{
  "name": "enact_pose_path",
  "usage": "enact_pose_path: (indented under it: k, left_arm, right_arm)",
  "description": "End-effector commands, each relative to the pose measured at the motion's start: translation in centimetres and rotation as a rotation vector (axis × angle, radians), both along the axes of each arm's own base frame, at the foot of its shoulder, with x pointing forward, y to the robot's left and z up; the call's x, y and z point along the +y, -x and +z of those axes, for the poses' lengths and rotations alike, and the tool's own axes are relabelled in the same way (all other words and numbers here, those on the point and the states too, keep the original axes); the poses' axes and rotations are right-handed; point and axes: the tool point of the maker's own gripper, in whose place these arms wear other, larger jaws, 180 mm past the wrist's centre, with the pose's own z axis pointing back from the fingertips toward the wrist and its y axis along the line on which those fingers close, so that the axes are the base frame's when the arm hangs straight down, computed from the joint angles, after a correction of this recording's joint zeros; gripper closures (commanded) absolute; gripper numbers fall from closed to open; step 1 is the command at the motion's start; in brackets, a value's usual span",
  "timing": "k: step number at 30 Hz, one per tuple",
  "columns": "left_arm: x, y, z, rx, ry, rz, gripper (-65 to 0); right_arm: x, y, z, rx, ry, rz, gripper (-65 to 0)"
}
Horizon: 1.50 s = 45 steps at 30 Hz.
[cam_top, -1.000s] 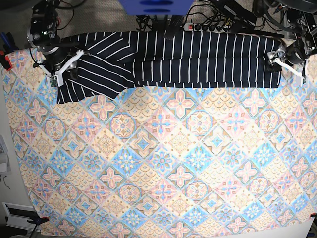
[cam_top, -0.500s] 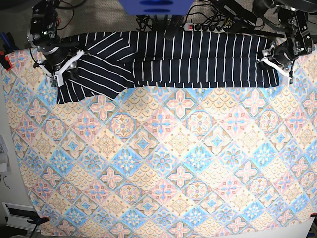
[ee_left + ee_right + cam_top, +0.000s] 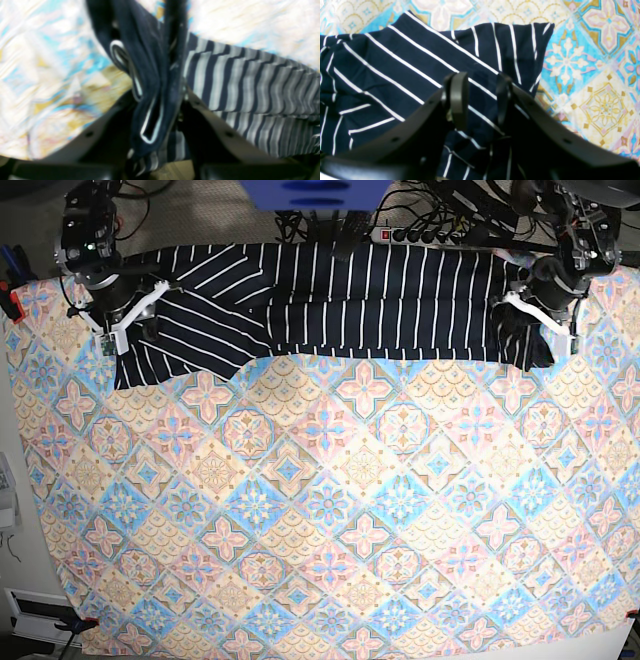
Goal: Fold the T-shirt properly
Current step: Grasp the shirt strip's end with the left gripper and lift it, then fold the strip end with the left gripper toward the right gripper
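1. Your T-shirt (image 3: 350,300) lies stretched as a long band along the far edge of the surface, on the pastel tile-patterned cloth (image 3: 330,510), its white pinstripes running across the band.
2. At the end under your right arm, a sleeve or corner is folded diagonally over the body, so the stripes there slant.
3. At the opposite end, the fabric is bunched and lifted off the cloth where your left hand (image 3: 535,315) has it.
4. Your left hand is clamped on the T-shirt: the left wrist view shows a gathered fold of dark fabric (image 3: 150,82) pinched between the two fingers, with striped fabric trailing away to one side. That view is blurred.
5. Your right hand (image 3: 480,97) sits over the slanted-stripe end, fingers apart with a clear gap between them. You cannot tell whether the fingertips touch the fabric.
6. Past the far edge of the surface you see a power strip (image 3: 420,235) and tangled cables.
7. A red clamp (image 3: 10,302) grips the cloth's edge near your right arm.
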Motion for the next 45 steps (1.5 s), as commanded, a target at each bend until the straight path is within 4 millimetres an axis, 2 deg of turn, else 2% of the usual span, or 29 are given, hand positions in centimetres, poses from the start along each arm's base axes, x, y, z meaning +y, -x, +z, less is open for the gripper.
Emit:
enact_pose_path:
  k: [1,8,10,13,20,22,25,27,30,36,38,39,45]
  left_arm:
    - [-1.5,-0.1,0.3,-0.010,0.026,-0.032,-7.8]
    - [-9.6,0.4,-1.3,0.029,0.178,-0.150,-7.8]
    - [-11.4,0.5,-1.4,0.034,0.204,-0.192,-7.8]
    - [-14.1,-0.4,-0.9,0.010,0.251,-0.241,-7.8]
    - [-18.2,-1.1,-0.2,-0.008,0.325,-0.317,-8.2]
    - [-19.0,-0.6,-0.7,0.014,0.343,-0.337,-8.3]
    - [-19.2,-0.2,-1.4,0.068,0.344,-0.364,-9.7]
    - [-19.4,0.2,-1.7,0.105,0.341,-0.388,-13.8]
    - [-19.5,0.6,-1.7,0.129,0.340,-0.406,-23.4]
    - [-19.0,0.4,0.1,0.081,0.357,-0.494,-44.7]
    - [-18.6,0.3,0.9,0.066,0.399,-0.495,-49.2]
    - [-18.0,0.0,1.2,0.054,0.412,-0.483,-50.5]
    - [-10.9,-0.8,1.7,0.021,0.315,-0.359,-51.1]
  right_arm:
    - [-0.2,-0.6,1.0,-0.038,0.005,0.005,-18.5]
    - [-0.2,-0.6,1.0,-0.038,0.005,0.005,-18.5]
    - [-0.3,-0.6,1.0,-0.039,0.007,0.002,-18.5]
    - [-1.1,-0.7,1.2,-0.044,0.018,-0.015,-18.5]
    - [-2.0,-0.7,1.5,-0.051,0.033,-0.034,-18.5]
    - [-2.5,-0.7,1.7,-0.055,0.040,-0.045,-18.5]
    - [-3.2,-0.8,1.9,-0.061,0.050,-0.059,-18.5]
    - [-3.3,-0.8,1.9,-0.062,0.052,-0.062,-18.5]
    - [-3.4,-1.0,2.1,-0.067,0.054,-0.064,-18.5]
    - [-3.4,-1.5,2.4,-0.083,0.052,-0.065,-18.5]
    - [-3.4,-1.5,2.4,-0.083,0.052,-0.065,-18.5]
    - [-3.4,-1.5,2.4,-0.083,0.052,-0.065,-18.5]
    - [-3.4,-1.6,2.4,-0.084,0.050,-0.066,-18.5]
